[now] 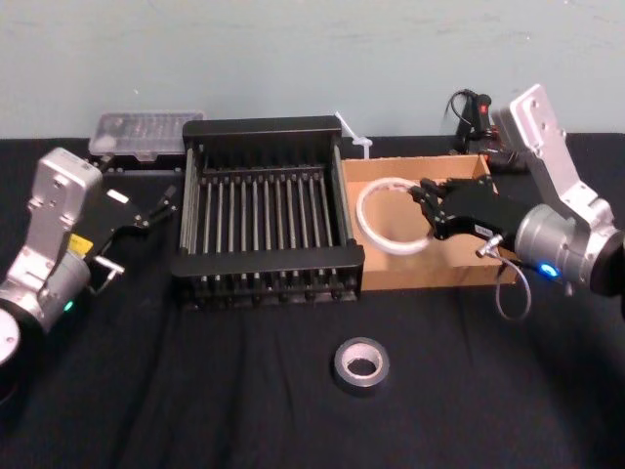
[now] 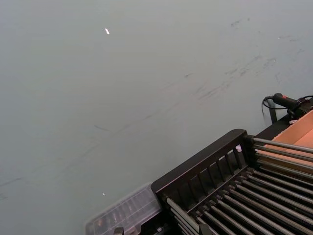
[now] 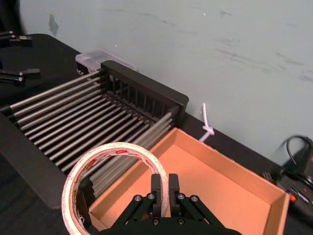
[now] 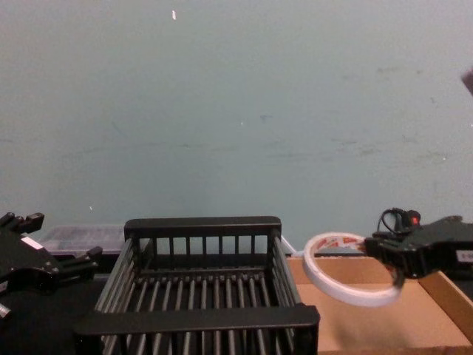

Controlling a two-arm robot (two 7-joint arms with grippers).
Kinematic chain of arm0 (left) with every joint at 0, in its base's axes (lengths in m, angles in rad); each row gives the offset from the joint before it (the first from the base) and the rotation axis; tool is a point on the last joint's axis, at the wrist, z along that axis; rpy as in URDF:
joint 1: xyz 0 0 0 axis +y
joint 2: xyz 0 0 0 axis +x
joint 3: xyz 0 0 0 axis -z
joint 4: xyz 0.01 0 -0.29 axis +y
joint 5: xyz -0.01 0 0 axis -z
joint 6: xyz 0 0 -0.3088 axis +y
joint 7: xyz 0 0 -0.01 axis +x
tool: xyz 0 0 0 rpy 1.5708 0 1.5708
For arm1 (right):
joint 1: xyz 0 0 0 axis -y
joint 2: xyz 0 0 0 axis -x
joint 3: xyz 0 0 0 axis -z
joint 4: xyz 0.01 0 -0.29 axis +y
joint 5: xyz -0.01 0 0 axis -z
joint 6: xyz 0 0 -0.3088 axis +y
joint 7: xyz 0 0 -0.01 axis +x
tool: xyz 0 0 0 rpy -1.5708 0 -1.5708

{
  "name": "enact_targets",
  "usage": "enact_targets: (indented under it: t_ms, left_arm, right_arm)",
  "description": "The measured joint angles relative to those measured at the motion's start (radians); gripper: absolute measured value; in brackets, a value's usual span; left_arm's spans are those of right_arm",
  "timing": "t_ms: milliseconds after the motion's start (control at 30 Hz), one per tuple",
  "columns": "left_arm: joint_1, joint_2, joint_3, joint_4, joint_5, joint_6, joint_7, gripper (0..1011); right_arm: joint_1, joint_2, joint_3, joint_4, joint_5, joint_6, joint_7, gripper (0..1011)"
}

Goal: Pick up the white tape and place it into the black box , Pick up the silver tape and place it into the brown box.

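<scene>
Right tool [image 1: 426, 202] clenched the flat white tape roll [image 1: 365, 223] above the shallow brown cardboard tray [image 1: 439, 272]. The grey-silver tape roll [image 1: 361, 363] lay on the black surface [image 1: 195, 391]. Left tool [image 1: 156, 205] sat released beside the black slatted plastic basket [image 1: 262, 128].

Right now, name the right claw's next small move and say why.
Probably carry it toward the robot's left, over the black box: the right claw is shut on the white tape, held above the brown box, the wrong container. The left claw sits idle, open.

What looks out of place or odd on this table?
Nothing is spilled or damaged. The white tape hangs tilted in the right end effector over the brown box, not the black box it belongs in.
</scene>
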Motion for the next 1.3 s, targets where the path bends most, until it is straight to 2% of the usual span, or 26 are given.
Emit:
enact_targets:
  t_ms: [733,1300]
  left_arm:
    - [0.0,0.0,0.0,0.0,0.0,0.0,0.0,1001]
    - [0.0,0.0,0.0,0.0,0.0,0.0,0.0,1001]
  right_arm:
    - [0.175,-0.102,-0.1,0.186,-0.037,-0.017,0.049,95]
    - [0.25,-0.17,-0.15,0.29,-0.061,-0.035,0.066,95]
